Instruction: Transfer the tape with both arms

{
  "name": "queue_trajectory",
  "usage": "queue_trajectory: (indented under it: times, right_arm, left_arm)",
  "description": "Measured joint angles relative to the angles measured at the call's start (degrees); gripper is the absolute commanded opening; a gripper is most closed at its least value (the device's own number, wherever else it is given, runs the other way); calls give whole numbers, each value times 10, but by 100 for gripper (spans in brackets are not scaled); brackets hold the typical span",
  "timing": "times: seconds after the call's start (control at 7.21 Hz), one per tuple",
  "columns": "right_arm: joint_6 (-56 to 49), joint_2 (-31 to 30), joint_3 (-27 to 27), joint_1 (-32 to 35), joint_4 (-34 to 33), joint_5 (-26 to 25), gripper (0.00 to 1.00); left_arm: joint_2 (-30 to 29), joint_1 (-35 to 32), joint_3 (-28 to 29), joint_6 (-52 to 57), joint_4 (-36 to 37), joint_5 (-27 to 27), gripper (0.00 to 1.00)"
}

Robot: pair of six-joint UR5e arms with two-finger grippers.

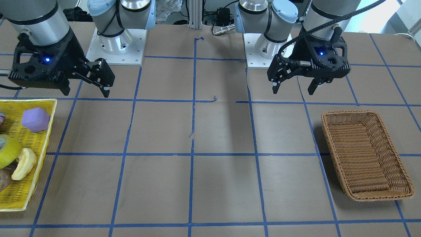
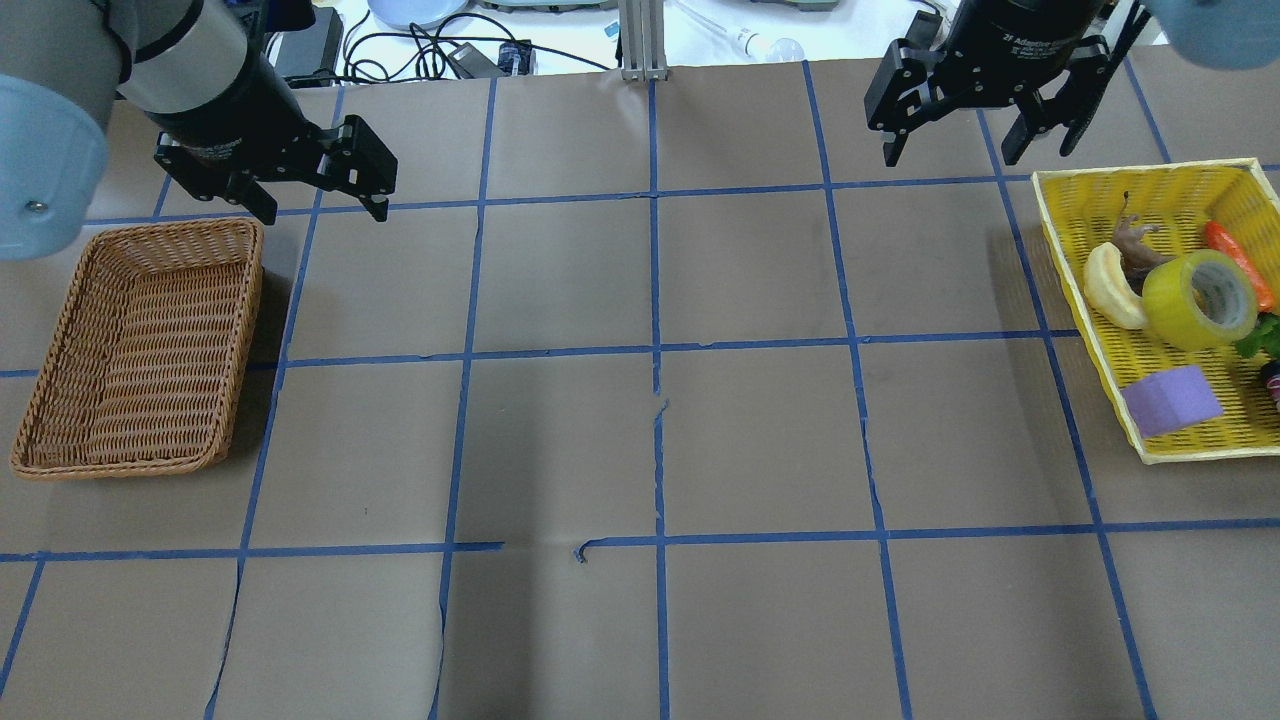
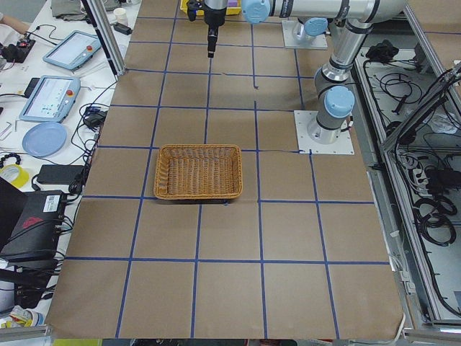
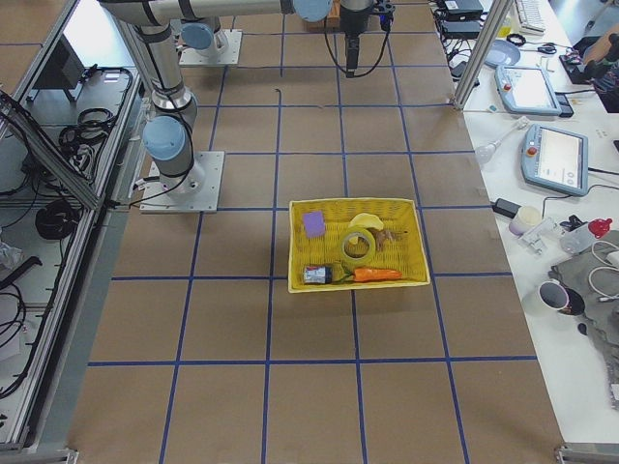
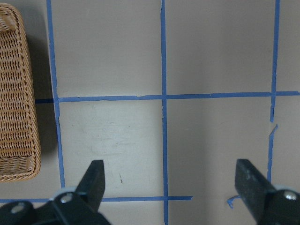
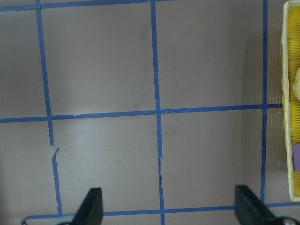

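Observation:
The yellow-green tape lies in the yellow basket at the table's right end, beside a pale crescent toy. It also shows in the front view and in the right exterior view. My right gripper hangs open and empty above the table, left of the basket's far corner. It also shows in the front view and in its own wrist view. My left gripper is open and empty above the table by the wicker basket's far right corner. It also shows in the front view and in its own wrist view.
An empty brown wicker basket stands at the table's left end. The yellow basket also holds a purple block, a pale crescent toy, an orange item and other small items. Blue tape lines grid the brown table.

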Motion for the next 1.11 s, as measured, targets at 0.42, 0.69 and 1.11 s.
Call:
queue_trajectory:
  times: [0.42,0.69,1.11]
  right_arm:
    - [0,-1,0,0,0,1,100]
    - [0,-1,0,0,1,3,100]
    - [0,-2,0,0,1,5,100]
  left_arm:
    - [0,0,0,-1,0,0,100]
    - [0,0,0,-1,0,0,100]
    - [-2,0,1,0,8,-1,100]
